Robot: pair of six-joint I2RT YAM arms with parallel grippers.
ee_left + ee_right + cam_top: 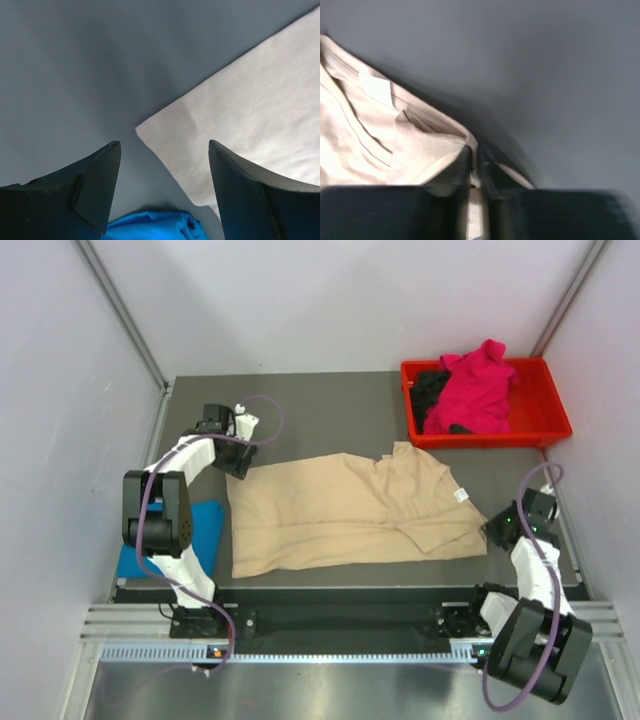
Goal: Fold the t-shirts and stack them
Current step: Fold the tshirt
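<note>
The beige-tan t-shirt (350, 515) lies spread across the middle of the table, partly folded. My right gripper (492, 530) is shut on its right edge (427, 150), with cloth pinched between the fingers. My left gripper (238, 465) is open and empty, just above the shirt's far left corner (150, 132). The folded bright blue t-shirt (205, 530) lies at the table's left edge and also shows in the left wrist view (155, 225). The magenta-pink t-shirt (475, 390) and the black t-shirt (430, 388) lie bunched in the red tray (545, 425).
The red tray stands at the back right corner. Grey walls close in the table on the left, back and right. The dark table surface (330, 420) shows behind the beige shirt.
</note>
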